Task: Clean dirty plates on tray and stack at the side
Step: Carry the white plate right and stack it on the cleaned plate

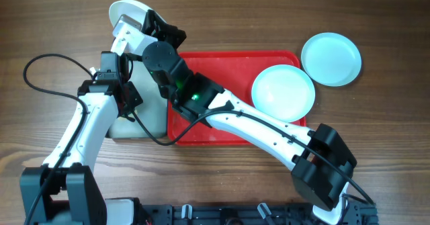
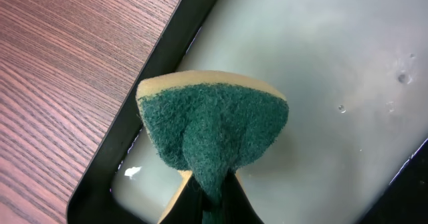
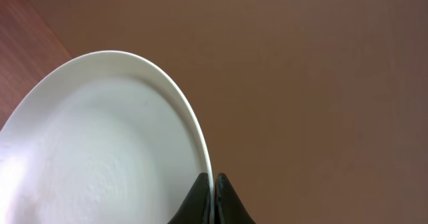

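Note:
My right gripper [image 1: 145,25] is shut on the rim of the white plate [image 1: 126,13] and holds it tilted at the far left, beyond the red tray [image 1: 201,132]. In the right wrist view the jaws [image 3: 214,182] pinch the plate's edge [image 3: 100,150]. One light-blue plate [image 1: 283,92] lies on the right end of the red tray. The other light-blue plate [image 1: 330,58] lies on the table just past the tray's right corner. My left gripper [image 1: 125,99] is shut on a green and yellow sponge [image 2: 214,127].
The sponge hangs over a smaller black-rimmed tray [image 2: 155,82] with a pale wet inside [image 2: 328,63], left of the red tray [image 1: 149,121]. My right arm [image 1: 255,124] reaches diagonally across the red tray. Wooden table lies all round.

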